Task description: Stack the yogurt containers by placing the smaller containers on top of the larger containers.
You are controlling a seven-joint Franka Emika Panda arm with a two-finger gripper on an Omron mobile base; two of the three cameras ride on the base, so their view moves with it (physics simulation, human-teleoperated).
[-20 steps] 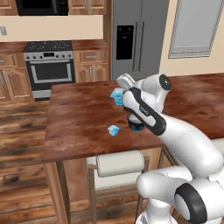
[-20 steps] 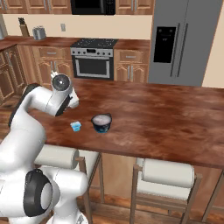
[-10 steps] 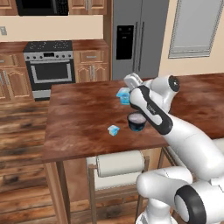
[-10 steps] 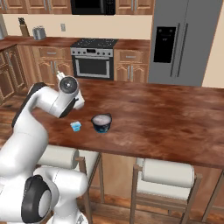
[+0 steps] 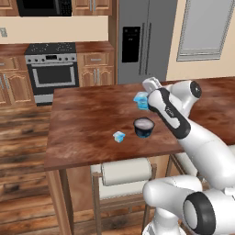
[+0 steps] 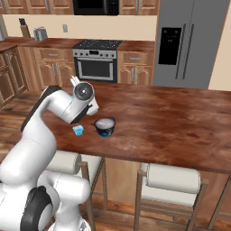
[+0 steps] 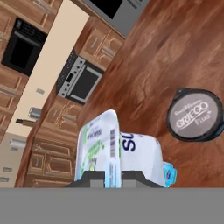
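Carrying one small cup over the counter

My claw grips a light-blue cup and has swung it from off to the side across the counter, with the dark tub below and to one side. I count two small cups — the second cup sits beside the tub on the counter — and one tub.

So there's a pale blue yogurt cup pinched in the gripper, held over the wooden counter, dark tub off beside it.

glossy wood counter, translucent plastic cup
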